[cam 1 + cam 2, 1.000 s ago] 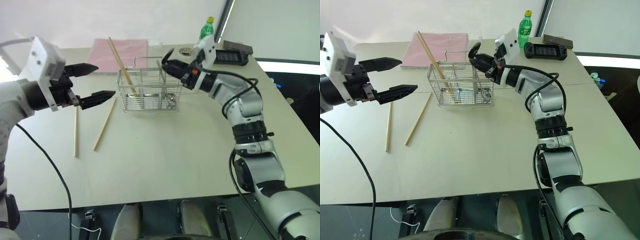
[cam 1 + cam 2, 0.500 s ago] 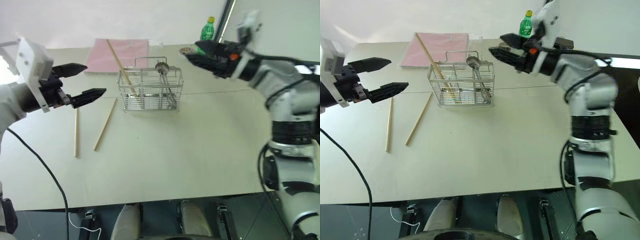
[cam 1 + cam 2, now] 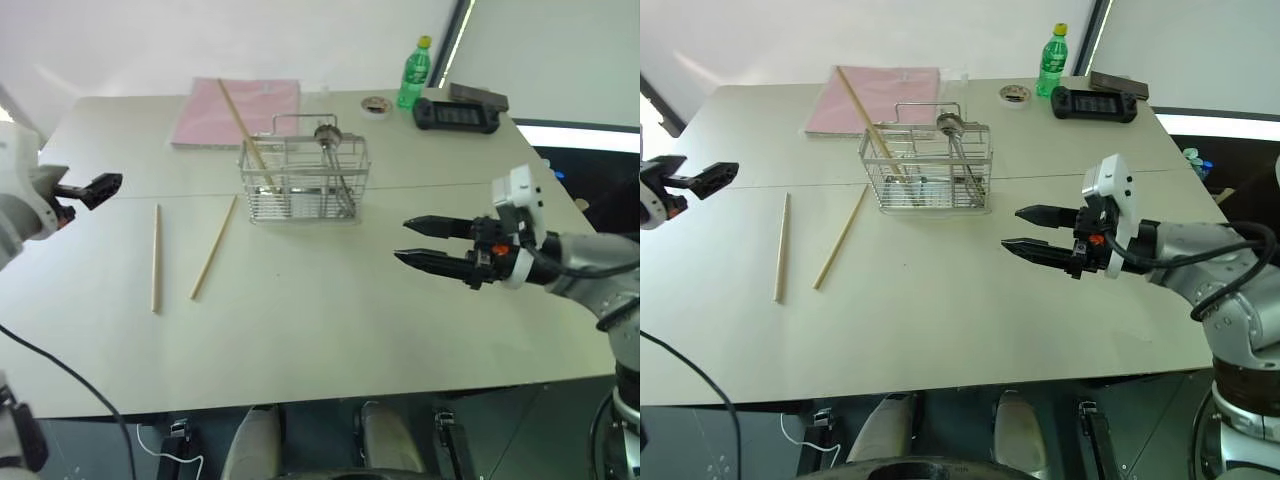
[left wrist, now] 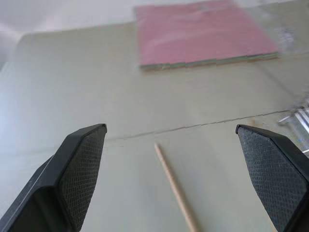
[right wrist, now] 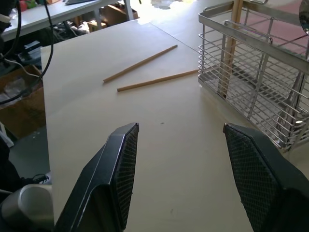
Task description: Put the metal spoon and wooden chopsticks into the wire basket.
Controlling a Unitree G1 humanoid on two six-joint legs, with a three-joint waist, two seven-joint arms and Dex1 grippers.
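The wire basket (image 3: 303,182) stands on the table behind its middle. Upright inside it is the metal spoon (image 3: 325,134), bowl end up. One of the wooden chopsticks (image 3: 243,130) leans in the basket's left part and sticks out far over the rim. Two more chopsticks (image 3: 155,258) (image 3: 213,248) lie flat on the table left of the basket. My left gripper (image 4: 168,129) is open and empty at the far left, above the end of a lying chopstick (image 4: 176,191). Over the table's right front, my right gripper (image 3: 402,241) is open and empty, pointing toward the basket (image 5: 260,82).
A flat pink folder (image 3: 238,108) lies behind the basket. At the back right are a green bottle (image 3: 413,72), a small tape roll (image 3: 376,103), a black controller (image 3: 455,113) and a dark box (image 3: 478,95). The table's right edge is near my right arm.
My right gripper let go of the spoon, which now stands in the basket, opened wider and drew back to the right front. My left gripper swung out to the left, away from the basket.
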